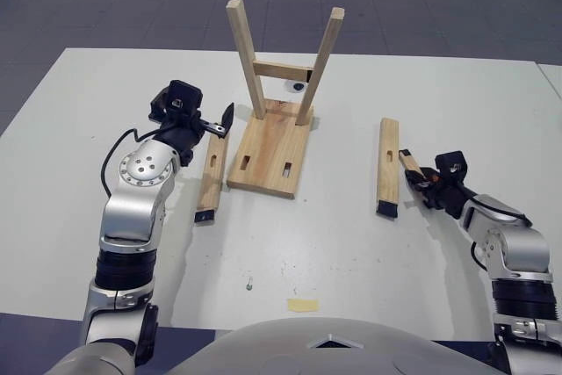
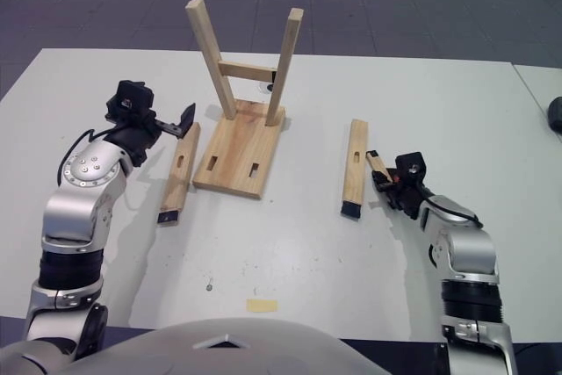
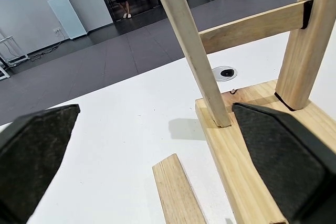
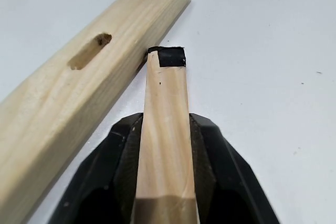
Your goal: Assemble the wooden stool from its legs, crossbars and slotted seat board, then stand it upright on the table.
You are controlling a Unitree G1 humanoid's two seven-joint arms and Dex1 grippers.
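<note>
Right pincer point(image 2: 391, 180) pinches a crossbar point(image 4: 167, 93) beside the loose leg point(image 4: 79, 77); picking it up seems underway. Next, lift it clear of the table. Left pincer point(image 1: 218, 125) spread.

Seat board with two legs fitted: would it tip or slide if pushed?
Pushed low, the board likely slides; it lies flat on the smooth table. Pushed high on a leg, it may tip, since both stand tall at one end. The crossbar joining them probably keeps them rigid.
</note>
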